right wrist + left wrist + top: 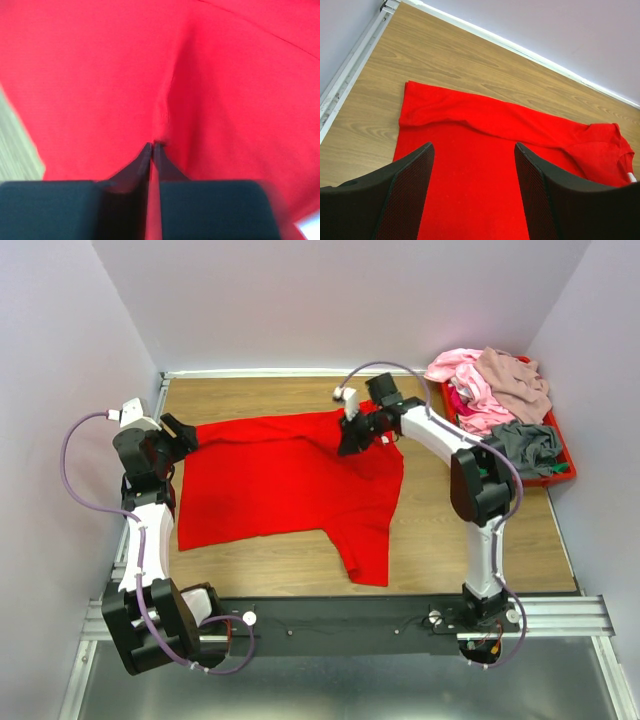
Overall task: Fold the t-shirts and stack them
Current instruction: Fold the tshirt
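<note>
Right gripper pinching red t-shirt, left gripper spread, seemingly above it

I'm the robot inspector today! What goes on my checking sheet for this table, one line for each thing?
Surface: wooden table, wood grain showing.
Job's things: red t-shirt spread out, unfolded; pink t-shirt, mauve-beige t-shirt and grey t-shirt heaped in the red tray.
Clutter: nothing seen.
Grippers: left gripper open over the red t-shirt; right gripper shut, pinching it.
Cables: purple cable looping off each arm.
Surroundings: pale walls; metal rail at the near edge.
</note>
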Motion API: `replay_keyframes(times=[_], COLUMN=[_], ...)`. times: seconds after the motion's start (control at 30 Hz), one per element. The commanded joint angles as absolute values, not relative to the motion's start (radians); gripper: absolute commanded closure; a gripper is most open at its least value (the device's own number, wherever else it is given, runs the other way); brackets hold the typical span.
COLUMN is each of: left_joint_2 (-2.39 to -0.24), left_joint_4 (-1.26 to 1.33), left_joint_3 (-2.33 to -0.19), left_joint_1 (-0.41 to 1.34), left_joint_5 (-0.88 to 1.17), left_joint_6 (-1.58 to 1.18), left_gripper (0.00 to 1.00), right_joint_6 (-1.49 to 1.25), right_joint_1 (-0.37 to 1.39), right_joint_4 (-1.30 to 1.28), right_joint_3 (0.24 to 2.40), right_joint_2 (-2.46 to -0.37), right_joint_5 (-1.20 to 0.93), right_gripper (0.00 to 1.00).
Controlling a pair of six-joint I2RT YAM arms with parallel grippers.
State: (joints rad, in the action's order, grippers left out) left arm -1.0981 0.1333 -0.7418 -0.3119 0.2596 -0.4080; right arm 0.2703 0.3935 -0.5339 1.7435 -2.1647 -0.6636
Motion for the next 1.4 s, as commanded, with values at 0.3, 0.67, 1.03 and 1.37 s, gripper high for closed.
replay_keyframes(times=[0.3, 0.67, 1.03, 1.37], left_joint_2=[-1.117, -1.120, -1.120, -1.114], left_joint_4=[0.150, 0.147, 0.147, 0.147], left_joint_3=[-0.732, -0.732, -0.733, -0.732], left_joint_1=[-0.305, -0.304, -0.304, -0.304], left_joint_5=[0.278, 0.287, 0.287, 0.288], left_joint_6=[-0.400, -0.408, -0.405, -0.402], left_gripper=[0.27, 0.27, 0.27, 0.27], right_joint_6=[0.571, 0.129, 0.094, 0.077], right_joint_1=[0.524, 0.163, 0.141, 0.077], right_joint_4=[-0.709, -0.571, -0.569, -0.571], right_joint_3=[1.600, 1.615, 1.612, 1.614], right_joint_2=[-1.961, -2.130, -2.221, -2.212], right_joint_5=[-0.504, -0.451, -0.485, -0.404], right_gripper=[0.29, 0.30, 0.50, 0.93])
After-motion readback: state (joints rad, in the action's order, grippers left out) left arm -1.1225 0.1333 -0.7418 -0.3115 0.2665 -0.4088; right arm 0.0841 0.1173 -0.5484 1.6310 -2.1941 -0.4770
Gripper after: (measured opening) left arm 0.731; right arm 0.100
